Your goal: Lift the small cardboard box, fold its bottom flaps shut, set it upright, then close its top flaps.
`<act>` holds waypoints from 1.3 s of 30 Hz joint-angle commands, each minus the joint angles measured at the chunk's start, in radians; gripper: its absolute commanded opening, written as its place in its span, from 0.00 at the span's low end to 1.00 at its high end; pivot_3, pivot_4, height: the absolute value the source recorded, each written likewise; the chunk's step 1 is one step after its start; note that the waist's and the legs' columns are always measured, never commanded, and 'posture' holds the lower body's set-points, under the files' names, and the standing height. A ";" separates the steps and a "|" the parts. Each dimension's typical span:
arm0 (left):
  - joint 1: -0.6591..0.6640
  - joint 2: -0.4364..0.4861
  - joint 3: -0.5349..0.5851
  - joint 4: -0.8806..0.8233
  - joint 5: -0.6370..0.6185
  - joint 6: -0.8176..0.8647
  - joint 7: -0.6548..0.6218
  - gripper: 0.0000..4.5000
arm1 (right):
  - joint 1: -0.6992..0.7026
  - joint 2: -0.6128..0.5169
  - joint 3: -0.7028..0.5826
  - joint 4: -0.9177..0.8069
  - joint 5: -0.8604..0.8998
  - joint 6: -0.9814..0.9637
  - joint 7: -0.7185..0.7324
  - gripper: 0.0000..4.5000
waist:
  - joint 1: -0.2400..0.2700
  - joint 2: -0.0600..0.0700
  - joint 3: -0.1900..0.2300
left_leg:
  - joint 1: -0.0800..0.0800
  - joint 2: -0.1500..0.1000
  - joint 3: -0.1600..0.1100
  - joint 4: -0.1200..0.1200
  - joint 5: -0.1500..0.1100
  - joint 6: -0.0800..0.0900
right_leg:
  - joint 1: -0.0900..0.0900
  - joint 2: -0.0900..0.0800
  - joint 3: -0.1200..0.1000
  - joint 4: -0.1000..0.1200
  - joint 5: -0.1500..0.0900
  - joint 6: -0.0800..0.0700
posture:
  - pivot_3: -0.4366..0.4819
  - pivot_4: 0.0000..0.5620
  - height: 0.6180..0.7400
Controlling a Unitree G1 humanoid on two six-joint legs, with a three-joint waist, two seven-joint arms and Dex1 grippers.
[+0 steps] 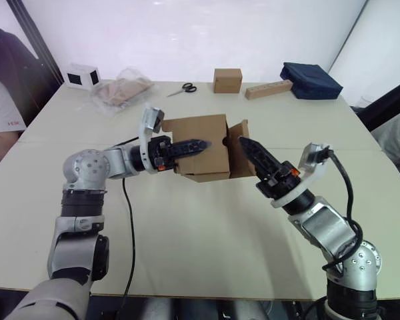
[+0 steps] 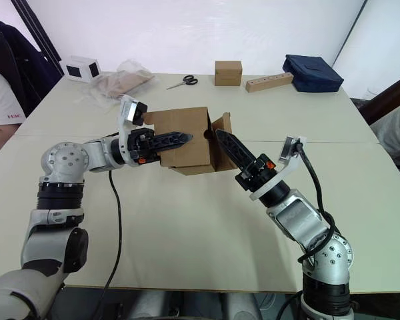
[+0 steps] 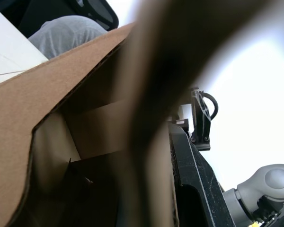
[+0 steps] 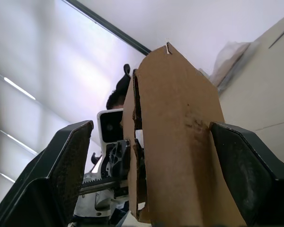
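Above mid-table (image 1: 207, 220): small cardboard box (image 1: 203, 143) aloft, pinched by left gripper (image 1: 199, 144). Right gripper (image 2: 225, 139) spread wide around a loose flap (image 4: 180, 132), holding nothing. Best pressed gently inward, flat against the box.

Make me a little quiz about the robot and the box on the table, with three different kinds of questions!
1. True or false: the small cardboard box lies flat on the table with both grippers far from it.
2. Which thing lies nearest the neat cardboard cube at the far edge? A) scissors B) long wooden block C) white box
3. Fill in: the right gripper's fingers stand ____ around a flap of the box.

Key
1. False: the left gripper and the right gripper are both at the box.
2. B
3. open
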 commanded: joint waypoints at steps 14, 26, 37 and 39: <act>0.008 -0.004 0.025 -0.035 -0.026 -0.012 0.002 0.00 | -0.002 -0.043 0.028 -0.056 -0.008 -0.046 0.012 0.31 | 0.000 0.000 0.000 | 0.000 0.000 0.000 0.000 0.000 0.000 | 0.000 0.000 0.000 0.000 0.000 0.000 | 0.48 0.27 1.00; 0.013 -0.006 0.021 -0.043 -0.026 -0.013 0.006 0.00 | -0.013 -0.039 0.052 -0.057 -0.088 -0.078 0.025 0.20 | 0.000 0.000 0.000 | 0.000 0.000 0.000 0.000 0.000 0.000 | 0.000 0.000 0.000 0.000 0.000 0.000 | 0.48 0.27 1.00; 0.011 -0.016 0.018 -0.041 -0.022 -0.020 0.014 0.00 | -0.038 -0.038 0.071 -0.069 -0.138 -0.093 0.000 0.16 | 0.000 0.000 0.000 | 0.000 0.000 0.000 0.000 0.000 0.000 | 0.000 0.000 0.000 0.000 0.000 0.000 | 0.48 0.27 1.00; 0.012 -0.018 0.017 -0.044 -0.022 -0.022 0.017 0.00 | -0.045 -0.032 0.076 -0.065 -0.160 -0.101 -0.006 0.16 | 0.000 0.000 0.000 | 0.000 0.000 0.000 0.000 0.000 0.000 | 0.000 0.000 0.000 0.000 0.000 0.000 | 0.48 0.27 1.00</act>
